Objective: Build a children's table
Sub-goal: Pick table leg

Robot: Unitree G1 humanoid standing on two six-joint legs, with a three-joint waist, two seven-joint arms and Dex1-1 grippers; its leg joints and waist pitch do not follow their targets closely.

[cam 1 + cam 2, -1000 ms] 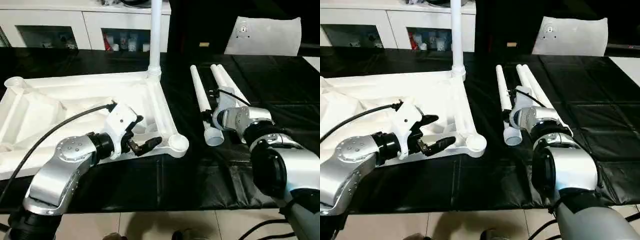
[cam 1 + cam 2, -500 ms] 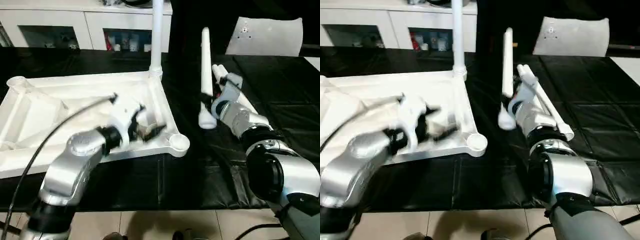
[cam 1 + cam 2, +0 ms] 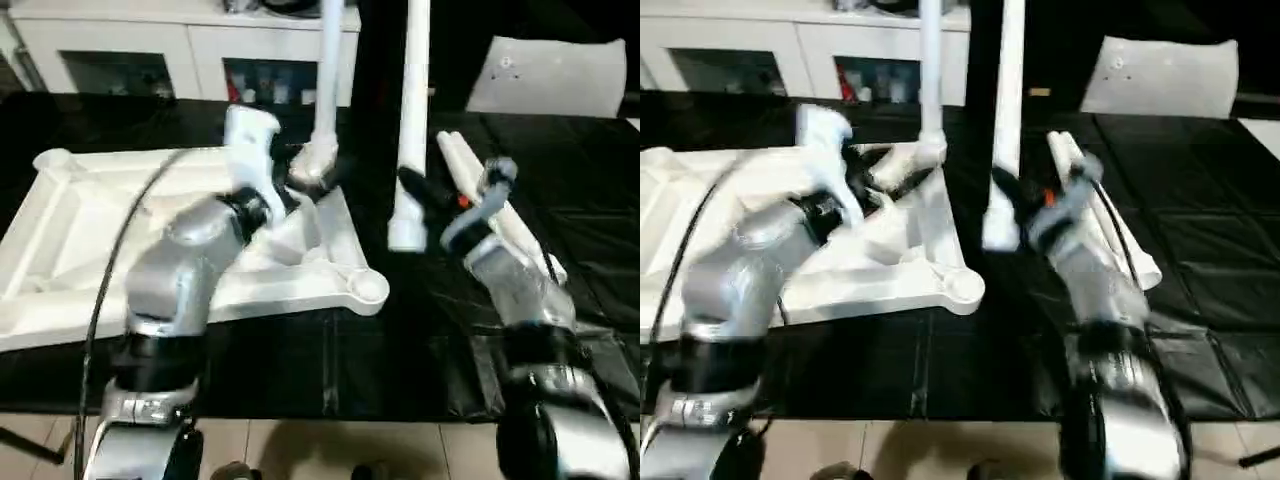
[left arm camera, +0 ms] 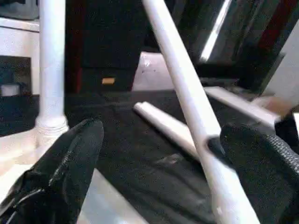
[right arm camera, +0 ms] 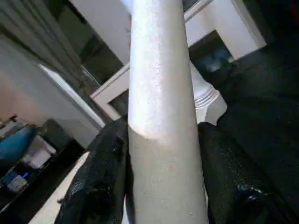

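Gripping an upright leg [image 3: 412, 120] near its thick end, the right gripper [image 3: 425, 190] pinches it; the left gripper [image 4: 154, 172] (fingers spread wide) hovers over the tabletop [image 3: 70, 250].

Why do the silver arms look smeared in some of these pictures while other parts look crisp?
In the left eye view the left arm is streaked with motion blur, while the table top looks sharper. In the right wrist view the leg sits close up and soft. In the left wrist view the black fingers are out of focus.

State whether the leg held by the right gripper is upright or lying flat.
Upright. The leg stands near vertical in the right gripper, wide end down, clear of the black mat.
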